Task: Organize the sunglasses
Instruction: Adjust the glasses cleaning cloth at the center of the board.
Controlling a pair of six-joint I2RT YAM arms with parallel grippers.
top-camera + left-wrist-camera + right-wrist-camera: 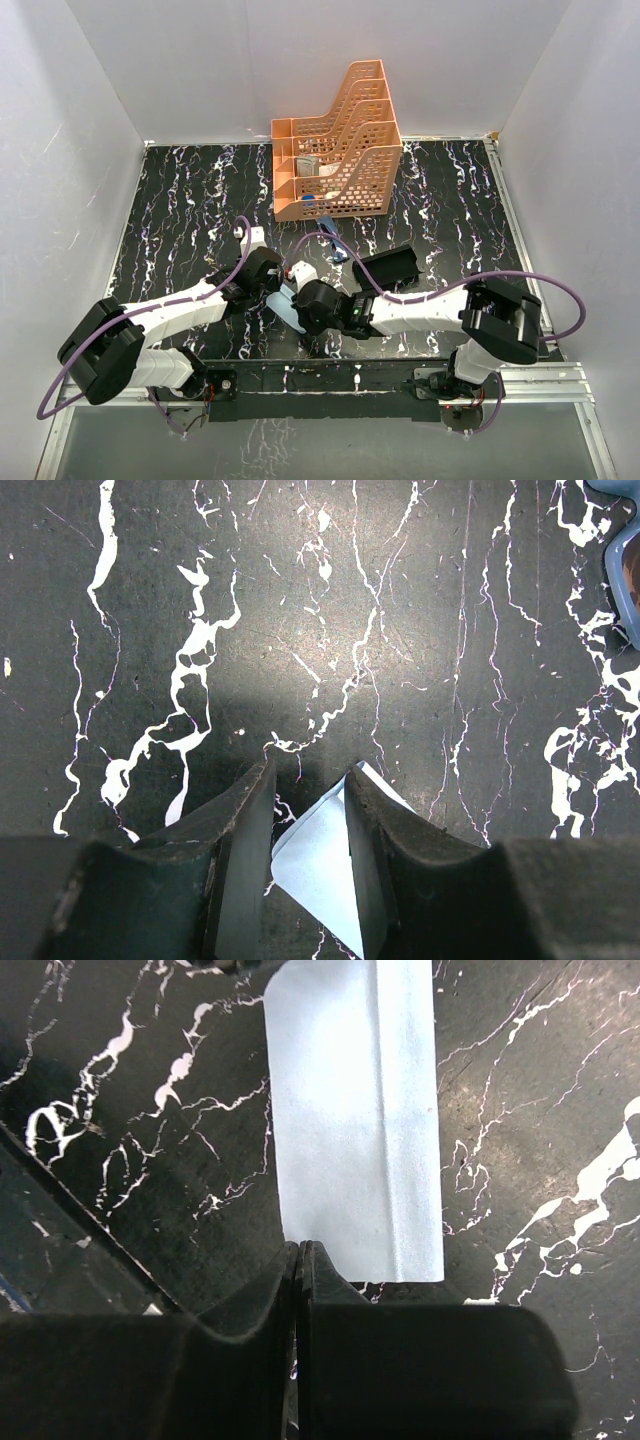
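Note:
The sunglasses (337,247), a small blue-framed pair, lie on the black marbled table behind the grippers; part of them shows at the left wrist view's right edge (622,570). The black oblong case (388,268) lies just right of them. A pale blue cloth (285,306) lies between the two grippers. My left gripper (271,284) is open, with a cloth corner (315,865) between its fingers (305,780). My right gripper (301,302) is shut on the near corner of the cloth (355,1120), fingertips together (299,1250).
An orange slotted file organizer (335,150) stands at the back centre with some items in it. White walls close off the left, back and right. The table's front edge and arm bases are close in front of the grippers.

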